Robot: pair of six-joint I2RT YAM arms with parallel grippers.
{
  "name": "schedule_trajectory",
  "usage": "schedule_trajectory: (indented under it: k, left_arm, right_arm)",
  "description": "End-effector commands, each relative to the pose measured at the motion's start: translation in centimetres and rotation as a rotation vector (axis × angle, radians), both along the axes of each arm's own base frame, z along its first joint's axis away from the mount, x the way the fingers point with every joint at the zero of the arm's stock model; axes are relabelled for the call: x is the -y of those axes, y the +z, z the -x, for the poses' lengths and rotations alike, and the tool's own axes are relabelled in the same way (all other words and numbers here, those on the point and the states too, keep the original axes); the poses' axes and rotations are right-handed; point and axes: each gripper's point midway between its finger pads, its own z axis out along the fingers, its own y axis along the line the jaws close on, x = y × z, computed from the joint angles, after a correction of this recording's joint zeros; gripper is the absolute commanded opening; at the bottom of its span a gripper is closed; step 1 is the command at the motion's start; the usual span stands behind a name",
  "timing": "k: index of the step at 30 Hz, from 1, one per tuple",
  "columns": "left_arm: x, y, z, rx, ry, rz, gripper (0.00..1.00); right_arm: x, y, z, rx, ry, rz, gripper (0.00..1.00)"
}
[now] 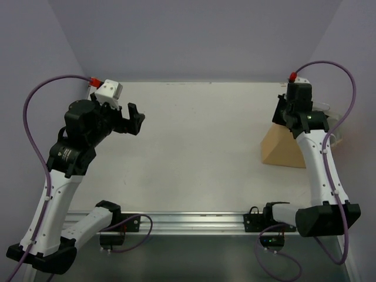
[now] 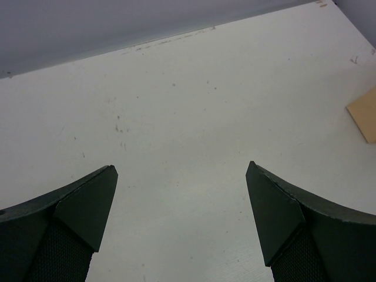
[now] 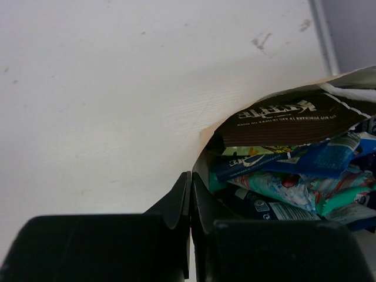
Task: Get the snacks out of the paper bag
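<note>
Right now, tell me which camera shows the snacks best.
The right wrist view: the snacks sit stacked in plain sight, a dark brown packet on top, blue ones beneath. The top view shows only the tan side of the bag, no snacks; the left wrist view catches just one corner of it.

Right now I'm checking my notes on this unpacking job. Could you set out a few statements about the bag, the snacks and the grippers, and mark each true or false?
1. The left gripper is open and empty. True.
2. The snacks are all out of the bag. False: they are inside the paper bag.
3. The right gripper is wide open. False: its fingers are shut at the bag's mouth.
4. A dark brown packet shows in the bag's mouth. True.
5. The bag lies beside the left gripper. False: it is at the right gripper, far from the left one.
</note>
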Motion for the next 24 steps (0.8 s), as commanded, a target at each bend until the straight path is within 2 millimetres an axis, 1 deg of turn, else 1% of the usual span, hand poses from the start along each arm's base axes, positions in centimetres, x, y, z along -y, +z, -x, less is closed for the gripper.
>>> schedule_trajectory:
  k: [1,2,3,4,6,7,9,10,11,12,13,14,15,16,17,18,19,21,22,23,24]
  left_arm:
    - [0.1,2.0,-0.1,0.048,-0.011,-0.006,1.00]
    - [0.1,2.1,-0.1,0.047,-0.010,-0.005,1.00]
    - [0.2,2.1,-0.3,0.044,-0.010,-0.006,1.00]
    - [0.2,2.2,-0.4,0.045,-0.011,-0.003,1.00]
    - [0.3,2.2,-0.5,0.040,-0.012,-0.005,1.00]
    - [0.3,2.2,-0.7,0.038,-0.010,-0.004,1.00]
    - [0.4,2.2,-0.9,0.035,-0.011,-0.005,1.00]
    - [0.4,2.2,-1.0,0.032,-0.009,-0.005,1.00]
    - [0.4,2.3,-1.0,0.032,-0.011,-0.004,1.00]
    - [0.4,2.4,-1.0,0.033,-0.011,-0.004,1.00]
    - [0.4,2.4,-1.1,0.034,-0.008,-0.005,1.00]
    - [0.4,2.4,-1.0,0.034,-0.008,-0.005,1.00]
    - [0.4,2.5,-1.0,0.035,-0.008,-0.004,1.00]
    - [0.4,2.5,-1.0,0.035,-0.008,-0.004,1.00]
    - [0.4,2.7,-1.0,0.039,-0.008,-0.003,1.00]
    - [0.3,2.6,-0.9,0.036,-0.008,-0.006,1.00]
    - [0.3,2.5,-0.9,0.036,-0.009,-0.007,1.00]
    - [0.3,2.5,-0.8,0.037,-0.009,-0.010,1.00]
    - [0.3,2.4,-0.8,0.036,-0.013,-0.012,1.00]
    - [0.4,2.3,-0.8,0.034,-0.015,-0.012,1.00]
    - [0.5,2.2,-0.9,0.033,-0.021,-0.013,1.00]
  right_arm:
    - [-6.2,4.0,-0.7,0.129,0.092,-0.147,0.00]
    - [-7.1,3.9,-0.8,0.135,0.053,-0.179,0.00]
    - [-8.1,3.5,-1.0,0.123,0.053,-0.196,0.00]
    - [-10.5,3.7,-1.0,0.123,0.095,-0.220,0.00]
    - [-12.5,3.5,-1.3,0.114,0.057,-0.267,0.00]
    - [-14.8,3.5,-1.6,0.104,0.094,-0.278,0.00]
    - [-16.6,3.6,-2.1,0.100,0.076,-0.295,0.00]
    - [-18.6,3.9,-2.7,0.093,0.107,-0.300,0.00]
    - [-19.6,4.0,-2.9,0.088,0.112,-0.311,0.00]
    - [-20.6,4.1,-3.0,0.075,0.139,-0.317,0.05]
    - [-22.1,4.7,-3.5,0.075,0.175,-0.328,0.08]
    - [-22.6,4.6,-3.4,0.057,0.201,-0.316,0.11]
    - [-23.4,5.0,-3.3,0.047,0.244,-0.328,0.20]
    - [-24.0,6.0,-3.3,0.057,0.282,-0.336,0.25]
    - [-24.2,6.6,-3.0,0.058,0.343,-0.311,0.29]
    - [-24.5,7.4,-2.7,0.066,0.397,-0.308,0.37]
    - [-25.5,9.3,-1.9,0.085,0.486,-0.338,0.41]
    - [-25.4,11.2,-0.4,0.115,0.622,-0.285,0.57]
    - [-25.5,12.9,0.2,0.153,0.680,-0.283,0.60]
    - [-24.6,13.9,0.9,0.184,0.713,-0.228,0.62]
    - [-23.7,14.8,0.9,0.214,0.708,-0.204,0.66]
